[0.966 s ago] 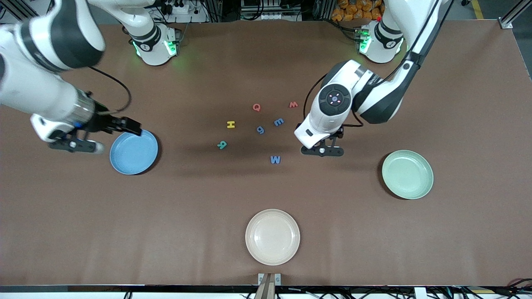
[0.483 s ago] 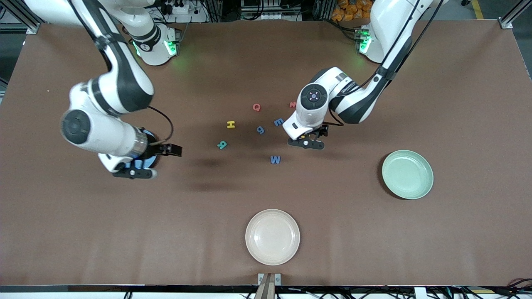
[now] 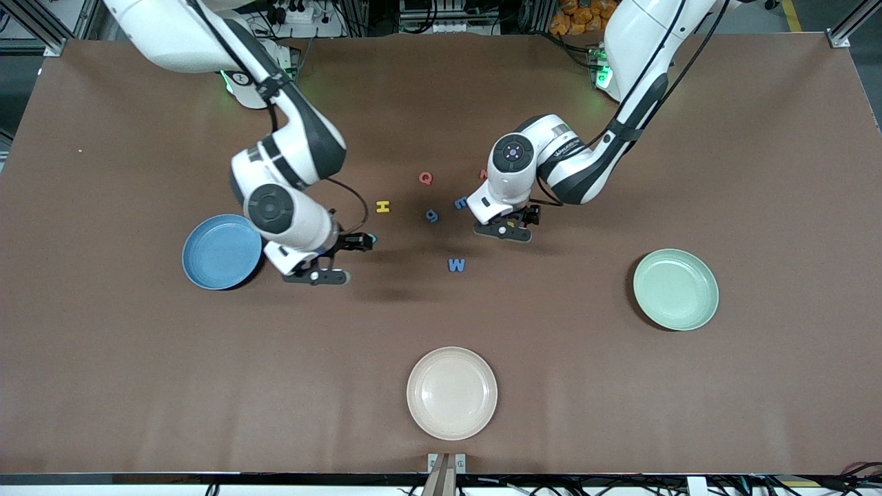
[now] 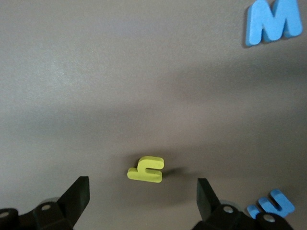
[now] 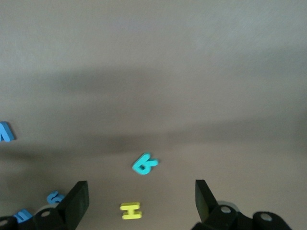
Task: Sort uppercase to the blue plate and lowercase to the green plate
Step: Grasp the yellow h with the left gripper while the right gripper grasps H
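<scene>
Left gripper point(image 4: 141, 201) released, empty, low over yellow h point(image 4: 146, 169), which lies flat between its fingers; blue m point(image 4: 271, 205) just beside; right gripper point(image 5: 141, 203) released, empty, over teal R point(image 5: 144, 164), near blue plate point(image 3: 207, 265); green plate point(image 3: 689, 310) well apart.

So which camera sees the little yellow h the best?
The left wrist view: the yellow h lies in plain sight between the open left gripper's fingers. The front view mostly hides it under that arm. The right wrist view misses it.
</scene>
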{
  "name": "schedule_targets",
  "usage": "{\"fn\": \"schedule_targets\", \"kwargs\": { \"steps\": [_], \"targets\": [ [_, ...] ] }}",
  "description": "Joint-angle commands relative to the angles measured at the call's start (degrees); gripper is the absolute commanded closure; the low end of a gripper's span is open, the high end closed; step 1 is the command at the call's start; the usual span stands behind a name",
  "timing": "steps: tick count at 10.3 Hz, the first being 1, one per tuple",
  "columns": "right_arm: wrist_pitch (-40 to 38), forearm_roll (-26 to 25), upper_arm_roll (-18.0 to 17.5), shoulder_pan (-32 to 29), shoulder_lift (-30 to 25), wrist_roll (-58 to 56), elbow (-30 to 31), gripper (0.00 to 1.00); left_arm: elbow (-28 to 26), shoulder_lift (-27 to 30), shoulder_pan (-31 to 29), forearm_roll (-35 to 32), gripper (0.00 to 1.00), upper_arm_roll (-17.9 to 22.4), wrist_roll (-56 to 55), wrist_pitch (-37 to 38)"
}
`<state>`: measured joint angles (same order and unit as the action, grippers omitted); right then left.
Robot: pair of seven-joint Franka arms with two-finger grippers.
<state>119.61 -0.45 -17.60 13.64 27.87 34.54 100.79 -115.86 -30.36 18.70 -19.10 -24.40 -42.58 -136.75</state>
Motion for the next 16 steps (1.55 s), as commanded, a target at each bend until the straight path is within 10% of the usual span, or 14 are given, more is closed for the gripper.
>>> {"fn": "schedule_targets", "kwargs": {
  "steps": [1,10,16],
  "targets": [
    [8.05,-1.22,-0.15,0.6,-1.06,5.61,6.84,0.02,-1.21,-0.66,-0.16,-2.26,0.06,-0.3,-2.68,-2.46],
    [26.96,-1.14,-2.96,4.11,-5.8,13.1,27.16,0.1,-3.23,-1.02,-0.77,-4.89,0.21,-0.3,-4.18,-4.49],
    [28.84,-1.66,-4.02,5.69,-4.24,14.42,27.62,0.28,-2.97,-1.28,-0.95,-4.99,0.24,-0.3,-3.74,-5.37]
  ]
}}
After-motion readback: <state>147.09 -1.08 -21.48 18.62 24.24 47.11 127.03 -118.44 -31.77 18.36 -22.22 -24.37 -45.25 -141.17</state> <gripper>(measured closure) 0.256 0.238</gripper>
